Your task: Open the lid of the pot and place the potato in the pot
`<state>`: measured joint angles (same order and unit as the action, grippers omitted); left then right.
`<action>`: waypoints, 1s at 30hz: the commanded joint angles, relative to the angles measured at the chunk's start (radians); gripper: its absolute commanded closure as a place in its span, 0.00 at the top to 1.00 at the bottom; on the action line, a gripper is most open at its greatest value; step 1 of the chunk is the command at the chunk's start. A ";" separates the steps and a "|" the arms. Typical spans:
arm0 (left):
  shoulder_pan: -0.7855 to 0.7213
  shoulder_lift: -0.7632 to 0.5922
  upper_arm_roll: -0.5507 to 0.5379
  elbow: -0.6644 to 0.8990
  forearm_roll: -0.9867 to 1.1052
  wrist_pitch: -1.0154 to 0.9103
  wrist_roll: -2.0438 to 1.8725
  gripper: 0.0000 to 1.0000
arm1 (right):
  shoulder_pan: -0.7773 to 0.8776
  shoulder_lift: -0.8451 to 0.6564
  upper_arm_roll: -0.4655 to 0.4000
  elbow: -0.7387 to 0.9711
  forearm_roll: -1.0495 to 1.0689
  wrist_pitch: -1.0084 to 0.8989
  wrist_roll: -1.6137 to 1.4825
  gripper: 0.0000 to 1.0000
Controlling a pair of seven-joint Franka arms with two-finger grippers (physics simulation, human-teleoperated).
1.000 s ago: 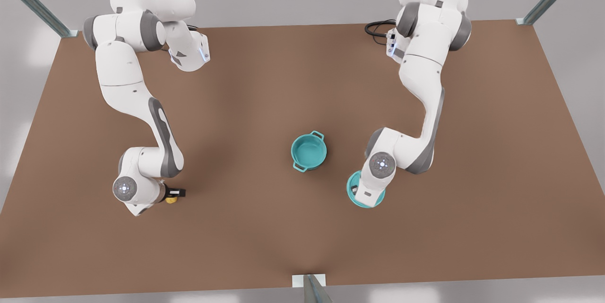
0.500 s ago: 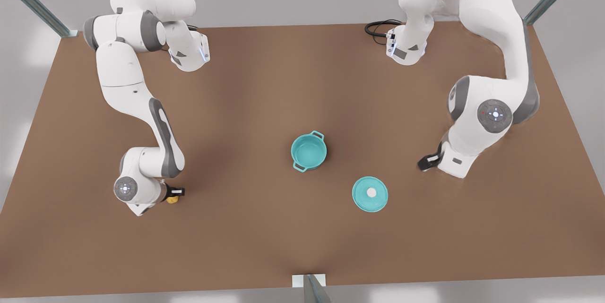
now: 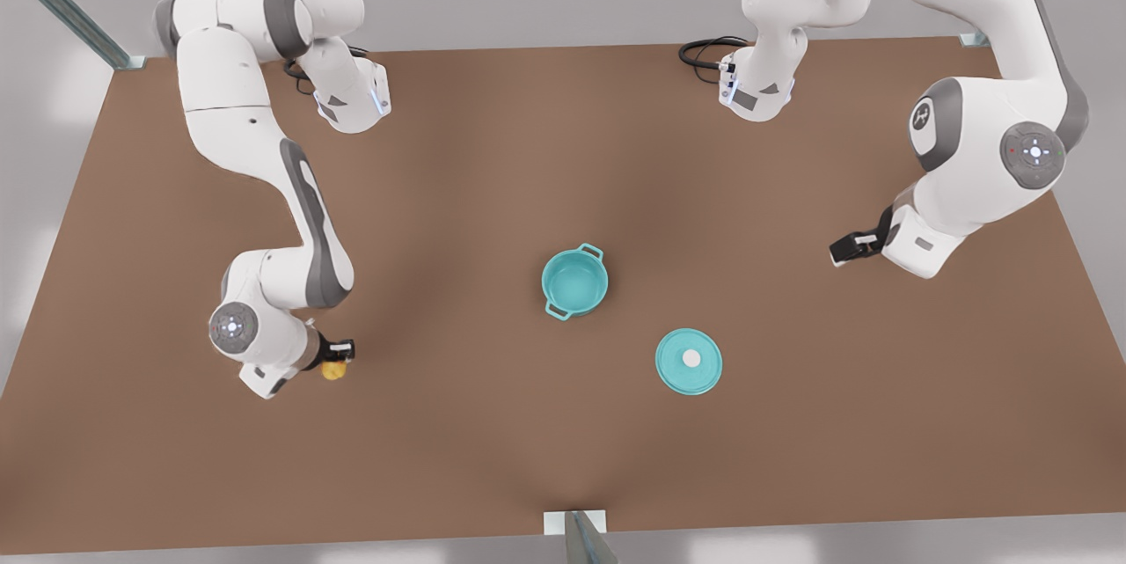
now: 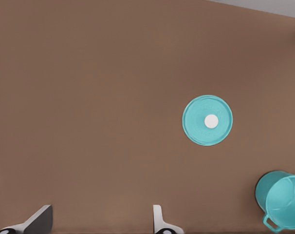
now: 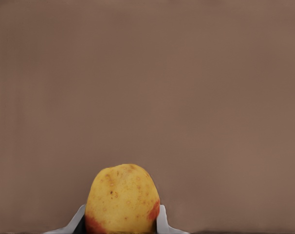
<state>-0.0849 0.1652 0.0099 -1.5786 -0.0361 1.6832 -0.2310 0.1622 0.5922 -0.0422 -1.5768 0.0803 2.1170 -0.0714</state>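
Teal pot (image 3: 574,282): upright near the middle of the brown table (image 3: 493,423), uncovered, interior bare, two loop handles on opposite sides of the rim. The left wrist view catches part of it (image 4: 285,200) at the frame's edge, one handle showing.

Teal lid (image 3: 689,361): flat on the table, white knob up, near the pot on the front view's right and nearer the camera, apart from it. The left wrist view shows it (image 4: 207,120) whole, with bare table all round it.

Yellow potato (image 3: 332,369): at the front view's left, well apart from pot and lid, a small lump at the tip of that arm's gripper. The right wrist view gives the detail the front view lacks: the potato (image 5: 122,200) sits between the two pale fingers (image 5: 163,222), one pressed against each flank, red-orange blotches low on its skin. Whether it rests on the table or hangs clear cannot be told.

Right gripper (image 3: 339,359): on the arm at the front view's left, closed about the potato.

Left gripper (image 3: 850,249): on the arm at the front view's right, well apart from the lid and farther from the camera. Its fingers read as one dark shape in the front view; its own wrist view shows the gripper (image 4: 101,222) with fingertips spread wide and nothing between them.

Black cable (image 3: 704,54): coiled at the table's far edge beside that arm's base.
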 commanded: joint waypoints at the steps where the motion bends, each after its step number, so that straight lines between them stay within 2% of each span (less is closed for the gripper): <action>1: -0.001 -0.001 -0.001 0.000 0.021 -0.025 0.183 1.00 | 0.053 -0.038 0.001 0.004 -0.013 -0.069 0.002 0.44; 7: 0.001 -0.001 0.005 0.002 0.022 -0.025 0.179 1.00 | 0.315 -0.055 0.002 0.095 -0.011 -0.094 0.007 0.44; 9: 0.001 -0.001 0.005 0.002 0.022 -0.025 0.179 1.00 | 0.362 -0.052 0.007 0.141 -0.016 -0.094 -0.002 0.44; 12: 0.001 -0.003 0.005 -0.001 0.021 -0.030 0.176 1.00 | 0.398 0.006 0.090 0.213 0.036 -0.072 0.012 0.44; 16: -0.001 -0.012 0.002 -0.007 0.021 -0.057 0.168 1.00 | 0.490 0.075 0.090 0.316 0.039 -0.065 0.053 0.44; 20: -0.010 -0.012 -0.004 -0.004 0.022 -0.068 0.154 1.00 | 0.554 0.126 0.091 0.310 0.053 -0.029 0.104 0.43; 30: -0.015 0.004 -0.007 0.019 0.024 -0.063 0.157 1.00 | 0.568 0.198 0.085 0.256 0.056 -0.029 0.134 0.41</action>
<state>-0.0999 0.1690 0.0031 -1.5614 -0.0139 1.6202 -0.0970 0.7300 0.7875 0.0428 -1.3200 0.1509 2.0879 -0.0325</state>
